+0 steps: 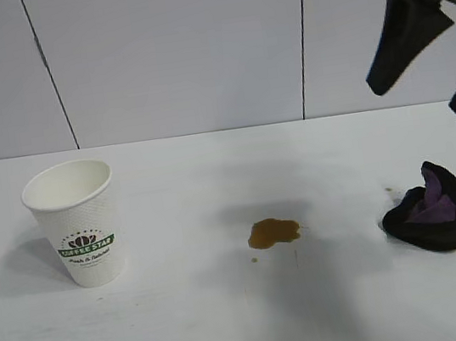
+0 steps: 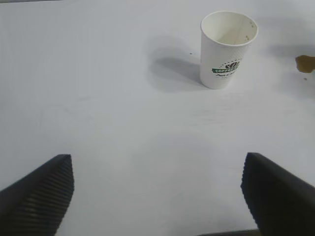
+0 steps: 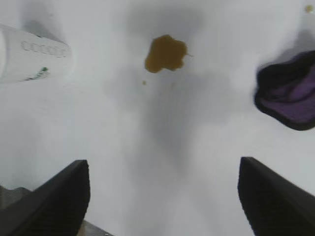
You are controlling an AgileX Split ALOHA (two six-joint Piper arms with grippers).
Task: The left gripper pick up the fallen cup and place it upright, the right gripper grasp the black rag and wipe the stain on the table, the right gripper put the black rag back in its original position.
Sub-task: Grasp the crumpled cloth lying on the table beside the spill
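Stain (image 1: 272,232) sits low and central on the worktop (image 1: 234,324), brown blotch with a tiny droplet just beside it, untouched.

Cup (image 1: 80,223) is already upright, well off to the left of the stain, mouth up, logo facing out. Left gripper (image 2: 157,191) is clear of it: fingers spread wide, nothing between them, cup well ahead of the tips. Cup step looks done; left arm appears out of the way.

Right gripper (image 1: 431,63) hangs high at the right edge, fingers wide and empty. Black rag (image 1: 430,209) lies bunched below and slightly inboard of those fingers, purple lining showing, thin loop trailing to the right. In the right wrist view the rag (image 3: 290,96) sits ahead of one fingertip and off to that side, not centred between the two; the stain (image 3: 166,52) is farther ahead, nearer the midline.

Step in hand, as I read it: approach for the rag grasp. Wipe not started.

Next move needs:
- shift sideways so the rag bunch lies between the fingers
- descend to the worktop without flattening the bunch
- close on the thick part, not the loop
- note the rag's current spot, since it has to go back there after the wipe.
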